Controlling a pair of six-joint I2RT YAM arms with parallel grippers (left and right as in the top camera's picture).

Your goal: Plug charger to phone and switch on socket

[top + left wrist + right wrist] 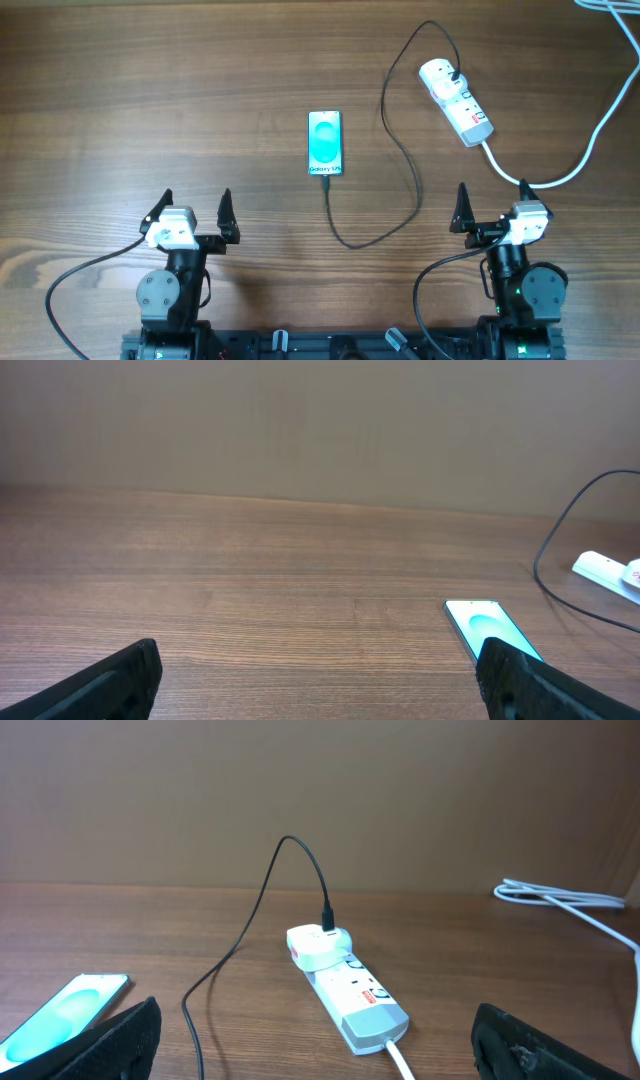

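The phone (325, 143) lies flat mid-table with its teal screen lit; it also shows in the left wrist view (482, 626) and the right wrist view (62, 1016). The black charger cable (400, 150) runs from an adapter on the white socket strip (456, 101) in a long loop, and its plug tip (326, 184) lies at the phone's near end. The cable (245, 935) and socket (350, 992) show in the right wrist view. My left gripper (193, 212) is open and empty near the front left. My right gripper (492, 205) is open and empty, in front of the socket.
The socket's thick white lead (590, 150) curves off to the right and back past the table's far right corner, close to my right gripper. A wall stands behind the table's far edge (300, 500).
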